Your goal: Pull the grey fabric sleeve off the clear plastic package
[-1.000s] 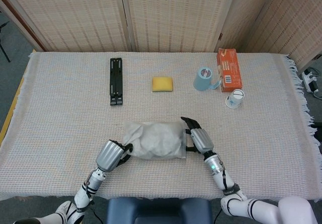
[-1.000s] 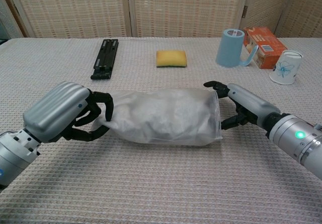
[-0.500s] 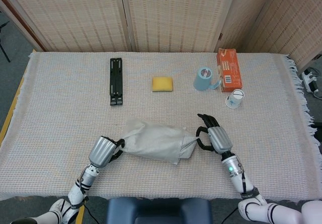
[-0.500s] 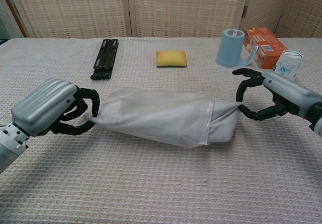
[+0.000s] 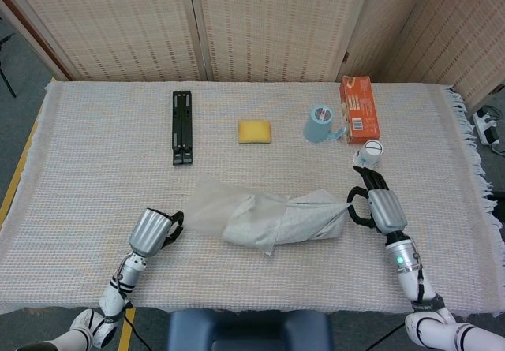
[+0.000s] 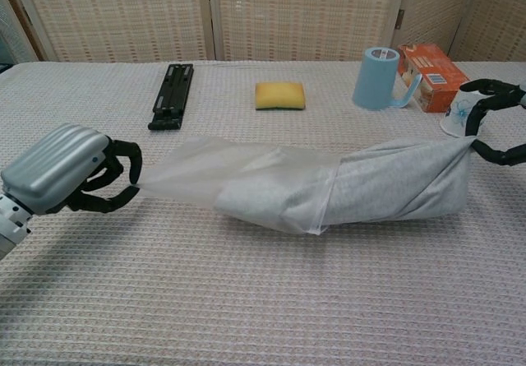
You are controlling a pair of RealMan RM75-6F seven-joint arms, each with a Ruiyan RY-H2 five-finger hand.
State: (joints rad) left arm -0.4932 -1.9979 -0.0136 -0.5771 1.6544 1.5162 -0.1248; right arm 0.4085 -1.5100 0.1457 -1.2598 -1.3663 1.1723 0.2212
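Orange box [image 5: 359, 109] bears a white label, its writing unreadable.

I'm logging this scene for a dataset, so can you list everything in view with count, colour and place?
grey fabric sleeve: one, grey, front centre-right, partly pulled out of the package
clear plastic package: one, translucent, front centre-left, its right part around the sleeve
folding stand: one, black, back left
sponge: one, yellow, back centre
mug: one, light blue, back right
carton: one, orange, right of the mug
paper cup: one, white, in front of the carton
tablecloth: one, beige woven
left robot hand: silver-black, holds the package's left end
right robot hand: silver-black, pinches the sleeve's right end
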